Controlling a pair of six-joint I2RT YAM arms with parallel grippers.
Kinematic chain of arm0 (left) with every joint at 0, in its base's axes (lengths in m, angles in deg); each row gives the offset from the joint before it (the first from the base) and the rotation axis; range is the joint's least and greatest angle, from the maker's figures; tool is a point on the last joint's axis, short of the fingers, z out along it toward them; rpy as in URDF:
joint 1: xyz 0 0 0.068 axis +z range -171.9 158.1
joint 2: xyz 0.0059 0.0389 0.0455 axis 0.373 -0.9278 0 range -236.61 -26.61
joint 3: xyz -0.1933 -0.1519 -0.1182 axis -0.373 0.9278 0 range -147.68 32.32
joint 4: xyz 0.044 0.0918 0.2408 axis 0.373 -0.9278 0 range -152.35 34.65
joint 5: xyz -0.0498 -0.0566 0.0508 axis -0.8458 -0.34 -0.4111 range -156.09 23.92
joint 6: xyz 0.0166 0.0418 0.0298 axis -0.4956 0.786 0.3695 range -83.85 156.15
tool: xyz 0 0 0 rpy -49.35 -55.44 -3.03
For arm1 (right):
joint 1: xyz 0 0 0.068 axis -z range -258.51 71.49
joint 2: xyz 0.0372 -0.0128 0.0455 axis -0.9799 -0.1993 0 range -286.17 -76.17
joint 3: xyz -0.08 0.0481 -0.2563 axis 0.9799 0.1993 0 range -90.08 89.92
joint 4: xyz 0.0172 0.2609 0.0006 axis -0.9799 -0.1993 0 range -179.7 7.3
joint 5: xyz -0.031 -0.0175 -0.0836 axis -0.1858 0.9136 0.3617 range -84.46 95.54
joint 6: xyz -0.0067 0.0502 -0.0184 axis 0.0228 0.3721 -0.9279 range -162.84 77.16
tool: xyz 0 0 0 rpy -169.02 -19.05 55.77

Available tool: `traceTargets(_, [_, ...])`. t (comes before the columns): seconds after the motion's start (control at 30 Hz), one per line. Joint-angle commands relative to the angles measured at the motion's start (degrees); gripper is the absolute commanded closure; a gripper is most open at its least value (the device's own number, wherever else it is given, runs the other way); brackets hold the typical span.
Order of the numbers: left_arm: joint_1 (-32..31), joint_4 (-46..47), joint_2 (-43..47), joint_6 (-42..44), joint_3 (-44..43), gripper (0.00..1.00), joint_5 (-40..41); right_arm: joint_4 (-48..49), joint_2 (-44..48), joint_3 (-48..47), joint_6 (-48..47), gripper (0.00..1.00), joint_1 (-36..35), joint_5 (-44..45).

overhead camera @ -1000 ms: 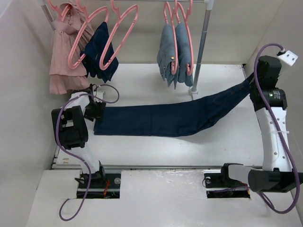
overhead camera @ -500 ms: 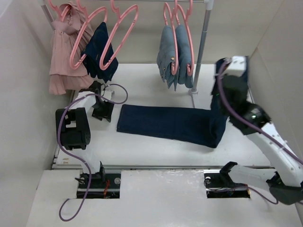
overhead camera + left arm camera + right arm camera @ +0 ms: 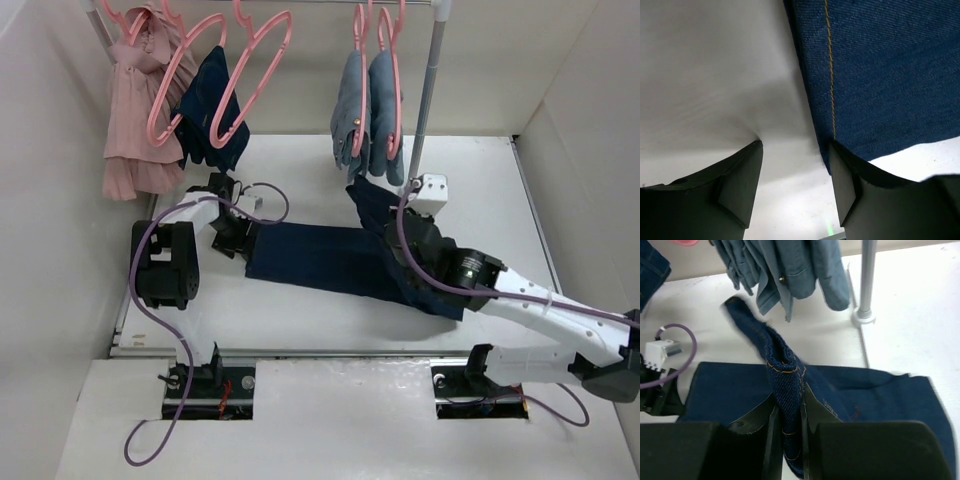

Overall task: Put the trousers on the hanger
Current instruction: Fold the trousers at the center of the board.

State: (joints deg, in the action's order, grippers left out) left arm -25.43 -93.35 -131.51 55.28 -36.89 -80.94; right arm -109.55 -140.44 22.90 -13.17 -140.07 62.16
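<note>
The dark navy trousers (image 3: 320, 258) lie flat across the table's middle, with their right part folded back over itself. My right gripper (image 3: 388, 228) is shut on a bunched fold of them (image 3: 788, 405), and the loose end (image 3: 364, 196) sticks up towards the rail. At the trousers' left end my left gripper (image 3: 238, 236) stands open. Only bare table shows between its jaws, and the denim edge (image 3: 880, 75) rests against its right finger (image 3: 844, 186). An empty pink hanger (image 3: 262, 58) hangs on the rail at the back left.
More pink hangers on the rail carry a pink garment (image 3: 135, 110), a small dark navy garment (image 3: 212, 105) and light-blue jeans (image 3: 368, 110). The rail's upright pole (image 3: 424, 100) stands just behind the right gripper. Walls close in on the left and right.
The right arm has swung from the far right to the middle, carrying the trouser end and folding it over. The trousers' left end slid right, and the left gripper followed it.
</note>
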Motion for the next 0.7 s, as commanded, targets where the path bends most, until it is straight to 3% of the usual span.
traceTargets(0.0, [-0.1, -0.2, -2.4, 0.0, -1.3, 0.47, 1.6, 6.5, -5.1, -2.1, 5.3, 1.00, -0.1, 0.1])
traceTargets(0.13, [-0.1, 0.4, -2.9, 0.0, -1.3, 0.52, 2.1, 1.6, -16.7, -16.0, 6.8, 1.00, -0.7, 5.9])
traceTargets(0.33, [-0.1, 0.9, -5.1, 1.2, -0.8, 0.85, 0.0, 1.9, -33.4, -28.8, 2.2, 1.00, -3.5, 9.8])
traceTargets(0.53, [-0.1, 1.5, -5.7, 1.7, 0.9, 0.99, -2.2, 9.6, -46.5, -34.3, -5.2, 1.00, -4.1, 3.2])
traceTargets(0.67, [-0.1, 1.5, -5.7, 1.7, 0.9, 1.00, -1.7, 15.3, -51.6, -35.5, -11.1, 1.00, -4.7, -4.2])
